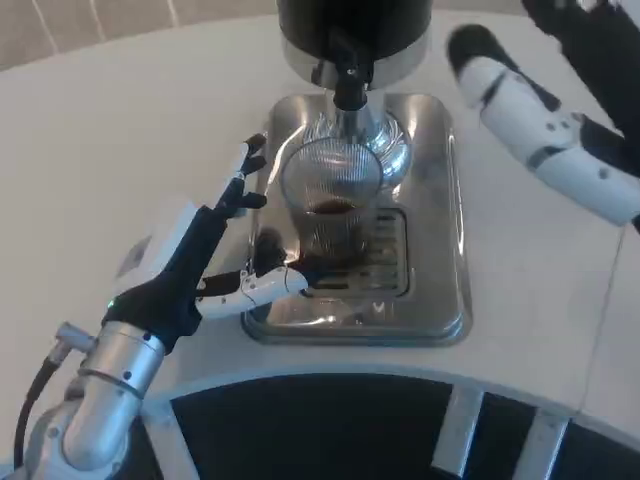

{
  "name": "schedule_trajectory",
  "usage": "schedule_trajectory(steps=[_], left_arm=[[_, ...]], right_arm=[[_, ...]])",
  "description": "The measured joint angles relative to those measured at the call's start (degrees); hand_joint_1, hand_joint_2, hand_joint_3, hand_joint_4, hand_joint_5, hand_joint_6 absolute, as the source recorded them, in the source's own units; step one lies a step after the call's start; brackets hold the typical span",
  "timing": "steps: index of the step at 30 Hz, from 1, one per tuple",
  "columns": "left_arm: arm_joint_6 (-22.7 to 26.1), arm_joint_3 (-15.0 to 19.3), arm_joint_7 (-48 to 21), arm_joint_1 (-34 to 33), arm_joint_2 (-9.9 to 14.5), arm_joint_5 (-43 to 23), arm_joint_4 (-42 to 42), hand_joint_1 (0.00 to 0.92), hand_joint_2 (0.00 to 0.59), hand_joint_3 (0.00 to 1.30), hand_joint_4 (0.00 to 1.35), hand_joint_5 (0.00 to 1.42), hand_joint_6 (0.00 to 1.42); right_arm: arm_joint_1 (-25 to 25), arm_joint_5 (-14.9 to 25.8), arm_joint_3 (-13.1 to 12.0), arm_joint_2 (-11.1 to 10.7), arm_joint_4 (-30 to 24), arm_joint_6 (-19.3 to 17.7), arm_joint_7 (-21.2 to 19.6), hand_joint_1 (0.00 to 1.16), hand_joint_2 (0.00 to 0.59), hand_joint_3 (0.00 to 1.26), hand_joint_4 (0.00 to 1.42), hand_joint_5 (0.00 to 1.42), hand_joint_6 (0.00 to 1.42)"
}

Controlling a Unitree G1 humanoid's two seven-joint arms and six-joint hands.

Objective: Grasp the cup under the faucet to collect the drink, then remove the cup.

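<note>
I'm reaching my left hand (215,250), fingers spread and holding nothing, beside the cup (330,205) standing under the faucet (350,75) on the drip tray (440,300) (a little dark drink inside), and closing around it comes next.

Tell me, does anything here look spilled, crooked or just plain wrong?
Nothing stands out. The ribbed clear cup stands upright on the metal drip tray under the black faucet, with a little dark drink in its bottom. The left hand is open beside the cup; whether its fingers touch the glass is unclear. No puddle shows on the tray.
</note>
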Motion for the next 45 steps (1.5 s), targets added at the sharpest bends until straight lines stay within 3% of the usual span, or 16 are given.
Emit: schedule_trajectory(steps=[3,6,10,15,18,24,32,39,45], left_arm=[[0.34,0.01,-0.06,0.01,0.03,0.0,-0.18,0.292,0.044,0.0,0.0,0.24,0.24],[0.52,-0.03,-0.3,0.0,0.02,-0.01,-0.37,0.291,0.044,0.0,0.0,0.24,0.24],[0.56,-0.13,-0.45,0.0,0.02,0.01,-0.48,0.291,0.044,0.0,0.0,0.25,0.24],[0.66,-0.31,-0.46,0.0,0.02,0.02,-0.48,0.291,0.044,0.0,0.01,0.25,0.24],[0.82,-0.66,-0.46,-0.14,-0.07,0.03,-0.23,0.29,0.044,0.0,0.02,0.26,0.25],[0.99,-1.05,-0.45,-1.36,-0.86,0.03,1.45,0.29,0.044,0.0,0.04,0.28,0.26],[1.0,-1.15,-0.39,-3.17,-1.18,0.07,4.51,0.29,0.044,0.0,0.05,0.28,0.28],[0.75,-1.13,0.28,-6.28,-1.76,-0.01,9.14,0.29,0.044,0.0,0.05,0.29,0.28],[0.02,-1.19,0.88,-9.21,-2.56,-0.09,12.83,0.29,0.044,0.0,0.05,0.3,0.29]], right_arm=[[4.33,-0.15,-3.92,0.09,-0.03,-1.93,1.96,0.0,0.502,0.0,0.0,0.0,0.0],[8.79,-0.87,-8.67,1.51,-0.04,-4.86,4.12,0.0,0.502,0.0,0.0,0.0,0.0],[11.85,-2.94,-11.03,2.74,-0.06,-6.16,6.62,0.0,0.501,0.0,0.0,0.0,0.0],[13.97,-7.03,-11.37,5.02,-0.14,-4.41,11.18,0.0,0.495,0.0,0.0,0.0,0.0],[15.2,-10.48,-10.73,7.91,-0.14,-4.34,15.02,0.0,0.494,0.0,0.0,0.0,0.0],[19.64,-16.49,-10.83,14.04,-0.16,-10.07,20.12,0.0,0.493,0.0,0.0,0.0,0.0],[24.81,-17.05,-14.02,19.91,-0.15,-16.92,23.12,0.0,0.493,0.0,0.0,0.0,0.0],[26.72,-17.49,-14.94,24.84,-0.15,-22.64,25.58,0.0,0.493,0.0,0.0,0.0,0.0],[27.38,-18.86,-14.97,29.19,-0.16,-25.28,28.75,0.0,0.493,0.0,0.0,0.0,0.0]])
